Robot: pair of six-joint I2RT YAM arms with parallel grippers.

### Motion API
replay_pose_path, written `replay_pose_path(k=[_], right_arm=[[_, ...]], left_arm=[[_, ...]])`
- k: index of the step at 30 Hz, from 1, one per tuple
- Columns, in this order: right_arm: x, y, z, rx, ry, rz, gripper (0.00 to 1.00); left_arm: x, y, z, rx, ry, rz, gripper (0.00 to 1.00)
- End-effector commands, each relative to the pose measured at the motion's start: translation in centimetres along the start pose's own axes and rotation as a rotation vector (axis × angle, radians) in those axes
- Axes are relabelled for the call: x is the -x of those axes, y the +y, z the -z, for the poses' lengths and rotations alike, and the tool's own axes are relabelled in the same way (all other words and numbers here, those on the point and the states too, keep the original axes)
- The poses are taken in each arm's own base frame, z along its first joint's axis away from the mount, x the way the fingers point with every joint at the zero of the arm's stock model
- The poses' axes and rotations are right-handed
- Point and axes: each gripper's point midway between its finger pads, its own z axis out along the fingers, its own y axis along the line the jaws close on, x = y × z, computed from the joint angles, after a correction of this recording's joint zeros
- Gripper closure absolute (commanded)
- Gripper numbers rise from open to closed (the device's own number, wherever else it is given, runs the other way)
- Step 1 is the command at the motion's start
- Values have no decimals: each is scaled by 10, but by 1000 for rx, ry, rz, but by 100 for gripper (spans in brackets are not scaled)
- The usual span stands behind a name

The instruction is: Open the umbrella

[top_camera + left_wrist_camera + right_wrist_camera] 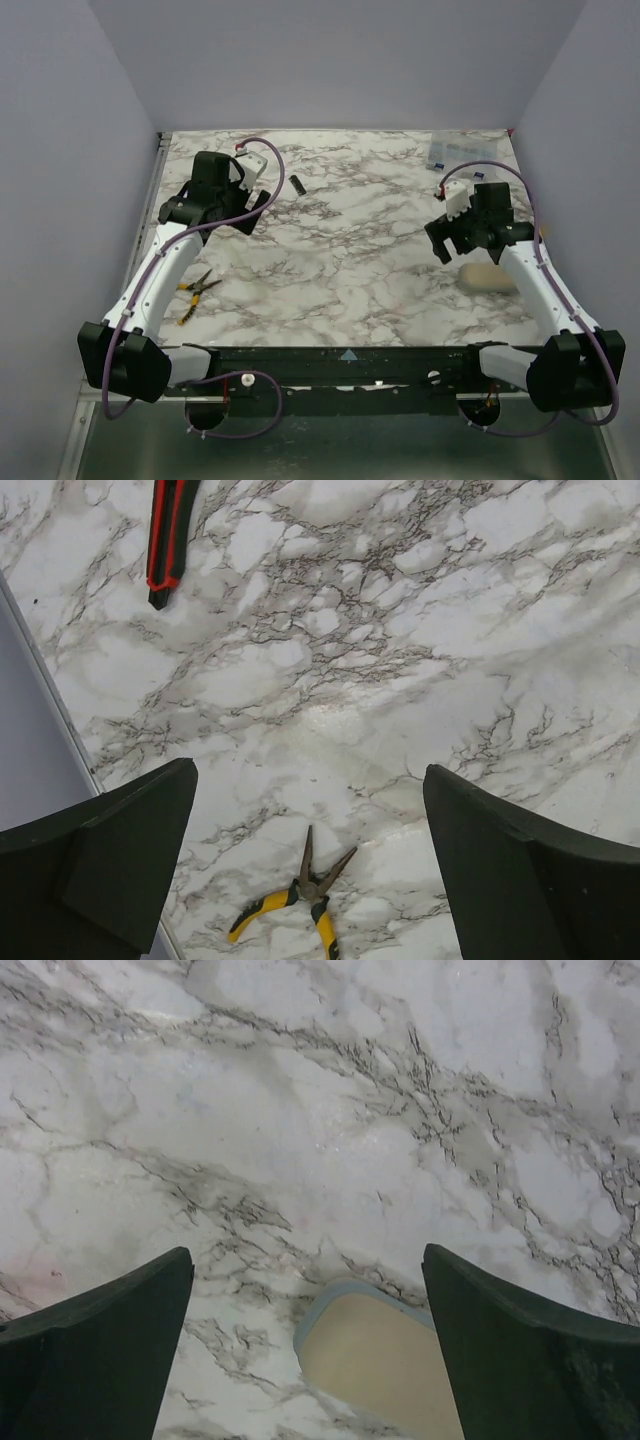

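Top view: the left tool point(252, 208) is held over the far-left part of the counter point(350, 250), the right tool point(445, 240) near its right edge; both are seen with fingers spread and nothing between them. No umbrella is seen anywhere on the counter. Noted instead: yellow-handled pliers point(195, 292) near the left edge, a small dark knife point(297, 184) toward the far edge, a beige pad point(487, 278) by the right edge, a pale packet point(460, 152) in the far-right corner. Left wrist view: the left tool point(310, 770) is wide open over bare marble; the knife point(165, 530) and pliers point(300, 900) are in frame, no umbrella. Right wrist view: the right tool point(306, 1252) is wide open and empty, with the pad point(380, 1360) just below it. Judged: the task is at its very start, no grasp made. The umbrella must be located before any approach can be planned; handle and shaft would then each need a tool.
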Motion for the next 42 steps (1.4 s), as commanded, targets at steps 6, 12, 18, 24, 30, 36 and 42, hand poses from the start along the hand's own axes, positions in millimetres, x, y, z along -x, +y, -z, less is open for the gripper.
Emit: replay_pose_path(k=[6,12,18,24,30,36,42], right_arm=[[-97,4,44,23,409,-15,0],[-164,-50,79,107,622,-154,1],[-215,-119,74,64,732,-109,3],[-214,-144,33,65,705,-104,4],[-190,-94,-3,207,668,52,6],[-127,-5,-43,365,592,35,9],[-43,105,-55,598,461,102,9]], left_arm=[[0,-11,16,-51,-2,75,1],[-8,-15,16,-71,11,87,1],[-4,-15,13,-93,12,110,1],[-2,-9,15,-81,13,126,1],[-9,-2,20,-62,26,145,2],[-11,2,25,-73,39,194,1],[-3,-1,27,-140,41,268,1]])
